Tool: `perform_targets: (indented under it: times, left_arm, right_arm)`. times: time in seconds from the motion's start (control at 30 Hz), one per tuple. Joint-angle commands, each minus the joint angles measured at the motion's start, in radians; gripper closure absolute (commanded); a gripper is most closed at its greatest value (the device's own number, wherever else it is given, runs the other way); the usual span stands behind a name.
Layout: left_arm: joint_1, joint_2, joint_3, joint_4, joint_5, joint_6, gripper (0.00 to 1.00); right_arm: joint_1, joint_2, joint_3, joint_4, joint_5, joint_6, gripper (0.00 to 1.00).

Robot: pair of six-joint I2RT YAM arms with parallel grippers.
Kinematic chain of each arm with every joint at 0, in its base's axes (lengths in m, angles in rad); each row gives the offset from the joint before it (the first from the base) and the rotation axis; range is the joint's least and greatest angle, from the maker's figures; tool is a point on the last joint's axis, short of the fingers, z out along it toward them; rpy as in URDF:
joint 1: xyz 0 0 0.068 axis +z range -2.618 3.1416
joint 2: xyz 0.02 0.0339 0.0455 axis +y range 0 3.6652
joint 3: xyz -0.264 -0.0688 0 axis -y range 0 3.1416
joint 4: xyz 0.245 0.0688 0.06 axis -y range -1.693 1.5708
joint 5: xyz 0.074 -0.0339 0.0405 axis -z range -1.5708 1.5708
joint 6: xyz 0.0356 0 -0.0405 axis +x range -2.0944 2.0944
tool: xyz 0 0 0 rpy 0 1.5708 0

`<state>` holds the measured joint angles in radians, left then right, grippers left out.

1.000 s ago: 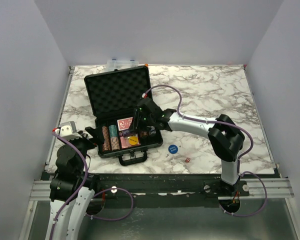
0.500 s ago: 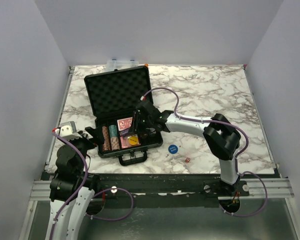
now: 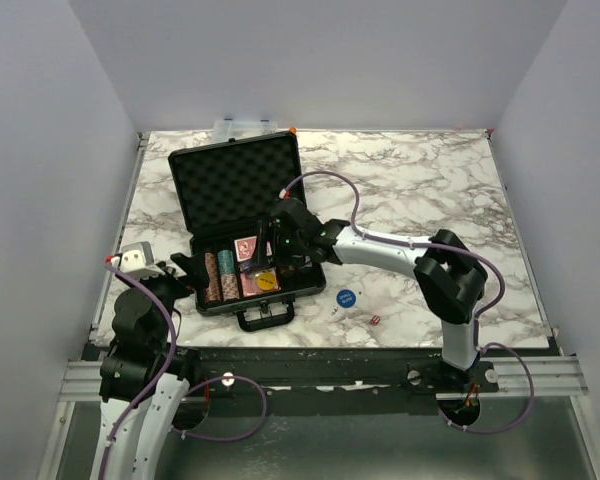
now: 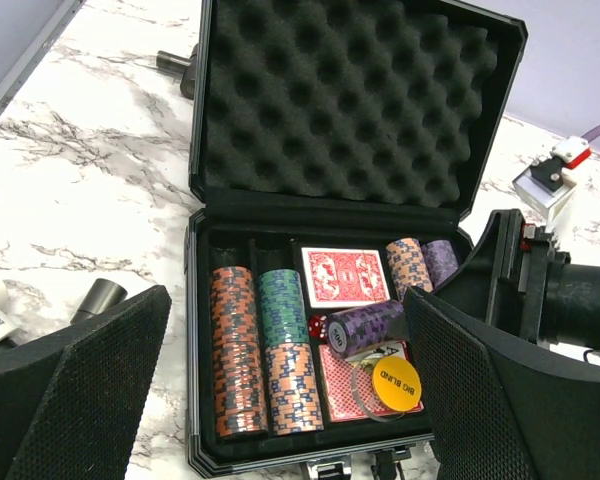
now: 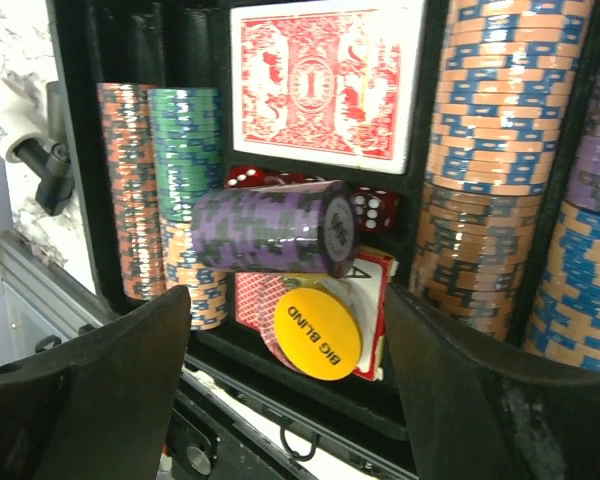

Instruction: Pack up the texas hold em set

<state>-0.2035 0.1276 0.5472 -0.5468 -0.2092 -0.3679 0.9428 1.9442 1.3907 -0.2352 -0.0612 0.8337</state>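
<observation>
The black briefcase point(image 3: 235, 185) lies open, its foam lid point(image 4: 350, 110) standing up. Inside are chip stacks point(image 4: 238, 360), a red-backed deck point(image 5: 325, 80), red dice point(image 5: 370, 210) and a yellow BIG BLIND disc point(image 5: 317, 327). A purple chip stack point(image 5: 270, 240) lies on its side across the lower cards. My right gripper point(image 5: 288, 295) hovers open over that stack, its fingers clear of it on both sides. To the case's left my left gripper point(image 4: 285, 300) stands wide open and holds nothing. The blue round button point(image 3: 346, 297) and tiny red dice point(image 3: 375, 320) lie on the marble to the right of the case.
A clear plastic organizer box point(image 3: 242, 126) stands at the table's back edge behind the lid. A dark tool handle point(image 4: 175, 65) pokes out left of the lid. The briefcase handle point(image 3: 267, 317) faces the near table edge.
My right gripper has opened and let go of the purple chip stack, which now rests on the cards in the case. The left arm has not moved.
</observation>
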Motion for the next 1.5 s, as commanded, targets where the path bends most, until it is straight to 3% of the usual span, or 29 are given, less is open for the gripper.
perform_targets:
  times: [0.0,0.33,0.53,0.87,1.07,1.27,1.47]
  left_arm:
    - [-0.003,0.014,-0.006,0.015,0.019,0.014,0.01]
    - [-0.002,0.018,-0.006,0.015,0.019,0.014,0.01]
    - [-0.002,0.02,-0.006,0.014,0.021,0.014,0.01]
    - [-0.003,0.021,-0.006,0.013,0.021,0.014,0.01]
    - [-0.003,0.02,-0.007,0.013,0.019,0.015,0.01]
    - [-0.002,0.021,-0.006,0.013,0.018,0.015,0.01]
    - [-0.002,0.026,-0.006,0.013,0.018,0.015,0.01]
  right_arm:
    - [0.036,-0.038,0.054,-0.046,0.053,-0.055,0.14]
    - [0.104,0.063,0.222,-0.181,0.179,-0.136,0.01]
    - [0.13,0.137,0.335,-0.284,0.269,-0.186,0.0]
    - [0.137,0.203,0.38,-0.337,0.322,-0.23,0.02]
    - [0.137,0.228,0.395,-0.323,0.292,-0.244,0.08]
    - [0.139,0.257,0.426,-0.332,0.294,-0.251,0.2]
    - [0.139,0.259,0.432,-0.329,0.295,-0.251,0.44]
